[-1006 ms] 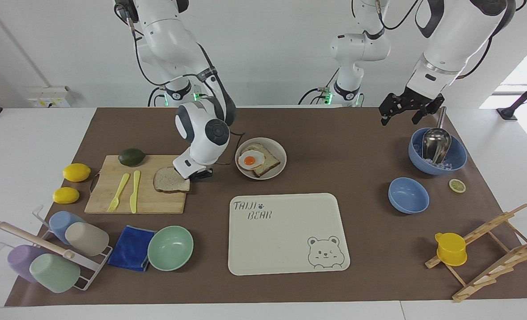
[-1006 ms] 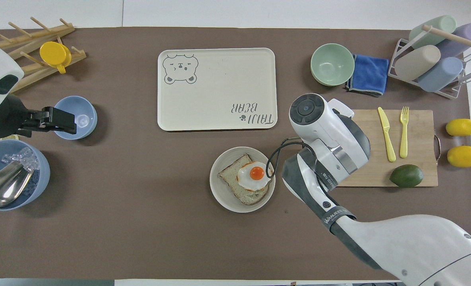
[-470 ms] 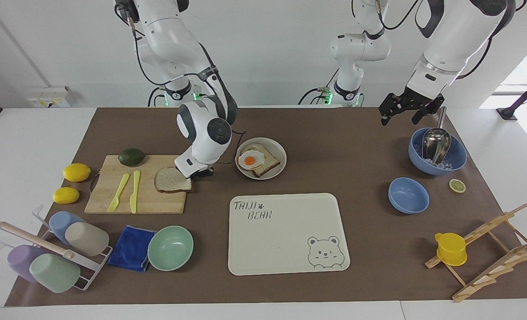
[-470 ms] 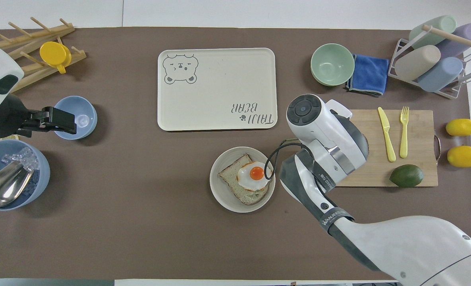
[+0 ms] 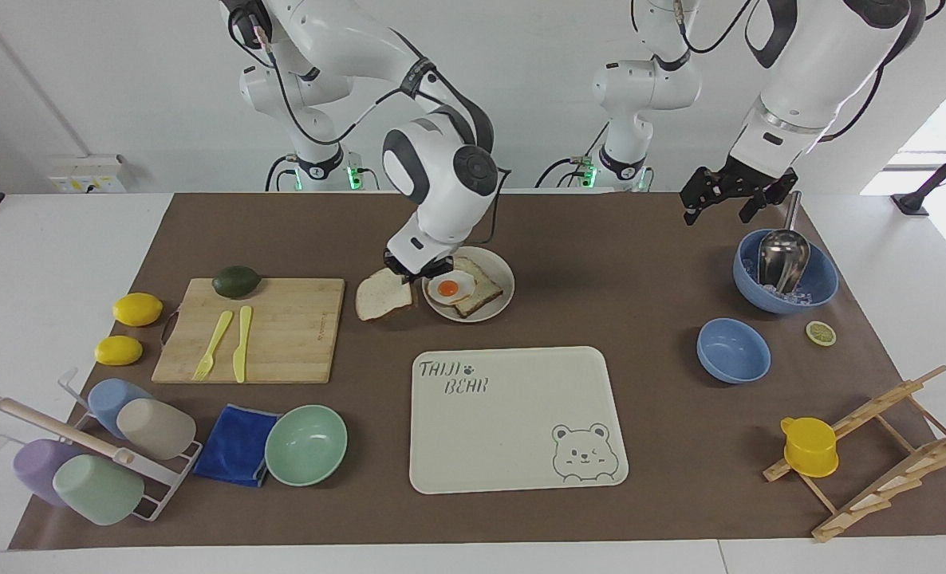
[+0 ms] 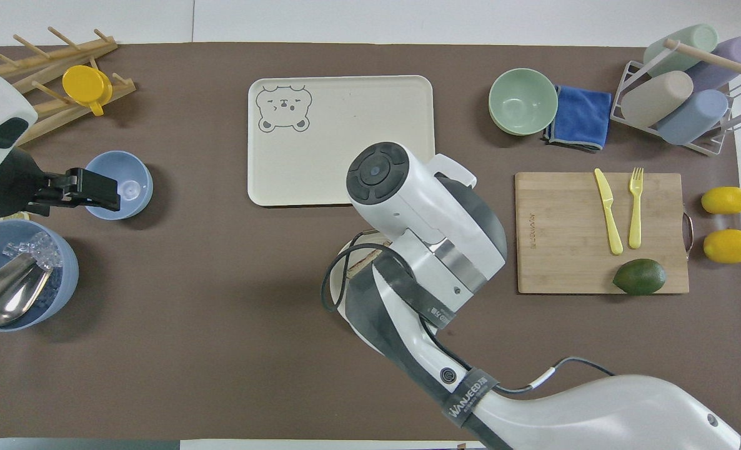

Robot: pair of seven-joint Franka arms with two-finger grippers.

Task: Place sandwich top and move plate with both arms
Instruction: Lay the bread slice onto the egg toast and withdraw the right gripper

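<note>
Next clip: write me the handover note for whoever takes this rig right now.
Right hand: shut on the sandwich top, which hangs tilted in the air between the cutting board and the plate.
Left hand: open, waiting over the table near the blue bowl with the scoop.
Plate holds the egg toast.
Done: slice picked up.
Left: set it on the egg toast, then move the plate with both arms.

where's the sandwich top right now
In the facing view the sandwich top hangs from the right pincer, beside the plate, off the cutting board.
</note>
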